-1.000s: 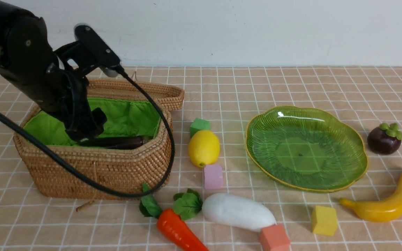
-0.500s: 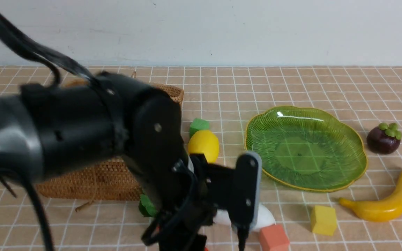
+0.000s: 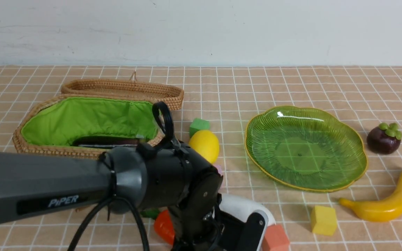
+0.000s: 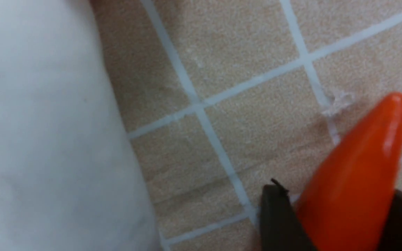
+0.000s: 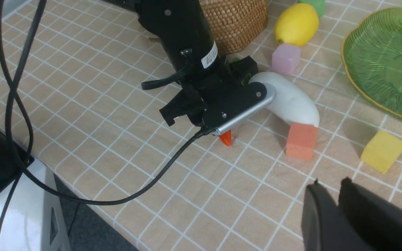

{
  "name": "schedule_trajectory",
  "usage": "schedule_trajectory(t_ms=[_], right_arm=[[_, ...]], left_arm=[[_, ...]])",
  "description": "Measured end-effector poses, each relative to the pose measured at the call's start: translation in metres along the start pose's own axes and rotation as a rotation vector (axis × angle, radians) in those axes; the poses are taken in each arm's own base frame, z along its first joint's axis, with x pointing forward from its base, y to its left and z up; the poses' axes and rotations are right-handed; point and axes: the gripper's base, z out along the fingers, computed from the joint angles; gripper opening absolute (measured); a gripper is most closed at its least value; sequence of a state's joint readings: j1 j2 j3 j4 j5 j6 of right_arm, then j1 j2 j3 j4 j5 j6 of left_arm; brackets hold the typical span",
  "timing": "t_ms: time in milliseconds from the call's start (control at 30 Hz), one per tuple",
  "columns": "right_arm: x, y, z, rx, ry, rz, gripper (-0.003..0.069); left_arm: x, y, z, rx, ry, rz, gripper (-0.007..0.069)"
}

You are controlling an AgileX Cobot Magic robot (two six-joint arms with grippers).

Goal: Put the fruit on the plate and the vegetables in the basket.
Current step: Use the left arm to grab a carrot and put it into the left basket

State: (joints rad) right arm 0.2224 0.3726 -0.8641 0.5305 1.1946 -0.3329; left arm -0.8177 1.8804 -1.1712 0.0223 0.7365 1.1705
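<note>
Straddling the carrot [image 4: 354, 188], the left gripper [image 4: 337, 223] has its 2 fingers partly closed at either side, likely to lift it for the basket [image 3: 58, 150]; firm hold, I cannot tell. The right gripper [image 5: 337, 209] looks nearly closed, with nothing visible between its tips. From the carrot, the basket lies toward 11 o'clock, the plate [image 3: 300, 155] toward 2. The radish [image 3: 244, 209] sits close, so straight up seems the roomiest way out.
</note>
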Motion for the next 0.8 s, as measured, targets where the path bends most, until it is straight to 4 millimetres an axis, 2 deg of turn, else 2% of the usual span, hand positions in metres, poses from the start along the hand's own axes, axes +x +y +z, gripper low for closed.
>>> schedule_trajectory(t_ms=[33,167,233,267,300,333,400,467,500,533,567,700,733,800], right_arm=[[0.0,0.0,0.0,0.0,0.0,0.0,0.0101],[0.0,0.0,0.0,0.0,0.0,0.0,0.0103],[0.0,0.0,0.0,0.001,-0.004,0.0,0.0107],[-0.001,0.0,0.0,0.005,-0.015,0.0,0.0109],[-0.002,-0.001,0.0,0.006,-0.017,0.0,0.0109],[-0.003,-0.001,0.0,0.013,-0.037,0.0,0.0109],[-0.005,-0.002,0.0,0.018,-0.052,0.0,0.0111],[-0.006,-0.002,0.0,0.022,-0.063,0.0,0.0112],[-0.006,-0.002,0.0,0.023,-0.065,0.0,0.0112],[-0.006,-0.002,0.0,0.023,-0.066,0.0,0.0112],[-0.006,-0.002,0.0,0.022,-0.067,0.0,0.0112],[-0.006,-0.002,0.0,0.023,-0.067,0.0,0.0112],[-0.006,-0.002,0.0,0.023,-0.067,0.0,0.0112],[-0.006,-0.002,0.0,0.023,-0.066,0.0,0.0112]], left_arm=[[0.0,0.0,0.0,0.0,0.004,0.002,0.0241],[-0.002,-0.006,-0.005,0.037,0.017,-0.01,0.0249],[-0.013,-0.013,-0.029,0.045,0.017,-0.014,0.0249],[-0.019,-0.012,-0.05,0.0,0.0,-0.037,0.0249],[-0.019,-0.012,-0.051,-0.002,-0.001,-0.037,0.0249],[-0.022,-0.007,-0.08,-0.084,-0.023,-0.085,0.0249],[-0.018,0.0,-0.108,-0.184,-0.018,-0.136,0.0249],[0.0,0.012,-0.139,-0.312,0.035,-0.211,0.0249],[0.003,0.013,-0.143,-0.325,0.041,-0.219,0.0249],[0.014,0.019,-0.151,-0.366,0.07,-0.255,0.0249],[0.036,0.03,-0.16,-0.437,0.131,-0.31,0.0249],[0.088,0.052,-0.154,-0.511,0.196,-0.421,0.0251],[0.093,0.054,-0.152,-0.512,0.201,-0.434,0.0255],[0.118,0.065,-0.143,-0.549,0.194,-0.5,0.0339]])
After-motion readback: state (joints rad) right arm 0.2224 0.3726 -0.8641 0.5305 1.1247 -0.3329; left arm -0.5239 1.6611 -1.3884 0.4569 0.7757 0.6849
